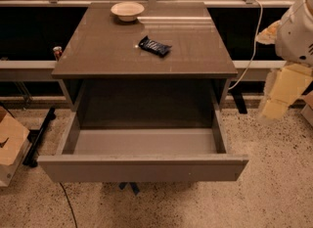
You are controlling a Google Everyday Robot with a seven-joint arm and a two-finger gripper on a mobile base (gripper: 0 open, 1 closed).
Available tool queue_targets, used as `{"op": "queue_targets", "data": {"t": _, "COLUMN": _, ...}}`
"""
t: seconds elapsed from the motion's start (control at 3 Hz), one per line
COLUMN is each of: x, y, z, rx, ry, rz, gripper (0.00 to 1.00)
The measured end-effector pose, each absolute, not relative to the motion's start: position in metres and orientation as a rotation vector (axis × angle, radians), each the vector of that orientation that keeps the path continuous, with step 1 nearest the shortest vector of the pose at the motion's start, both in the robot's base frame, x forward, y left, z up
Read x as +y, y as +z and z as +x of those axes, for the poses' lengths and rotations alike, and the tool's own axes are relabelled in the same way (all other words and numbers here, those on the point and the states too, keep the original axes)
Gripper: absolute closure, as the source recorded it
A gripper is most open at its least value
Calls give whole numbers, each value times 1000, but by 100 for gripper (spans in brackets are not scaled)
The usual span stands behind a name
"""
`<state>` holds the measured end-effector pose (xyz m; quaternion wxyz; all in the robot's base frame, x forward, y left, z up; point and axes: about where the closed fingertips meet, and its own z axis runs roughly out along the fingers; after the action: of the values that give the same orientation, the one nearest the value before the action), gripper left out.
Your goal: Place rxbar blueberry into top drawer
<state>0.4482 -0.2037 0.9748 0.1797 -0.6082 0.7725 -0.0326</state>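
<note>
Blurred, the end effector [281, 95] hangs beyond the counter's [98, 51] right edge, its arm [299, 26] cut off by the picture's edge. The rxbar blueberry's [154, 46] lettering is unreadable. The top drawer's [142, 169] front hides its nearest floor.

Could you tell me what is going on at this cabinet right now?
The rxbar blueberry lies on top of the cabinet, in front of a white bowl, untouched. The top drawer below stands pulled open, with no bar in it yet. The robot's hand hangs to the right of the cabinet, well clear of both.
</note>
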Motion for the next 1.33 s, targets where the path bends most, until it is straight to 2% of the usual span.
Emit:
{"op": "queue_targets", "data": {"t": 0.67, "x": -173, "y": 967, "z": 500, "rx": 2071, "ry": 28, "rz": -1616, "gripper": 0}}
{"op": "queue_targets", "data": {"t": 1.33, "x": -147, "y": 963, "z": 578, "rx": 2008, "ry": 126, "rz": -1518, "gripper": 0}}
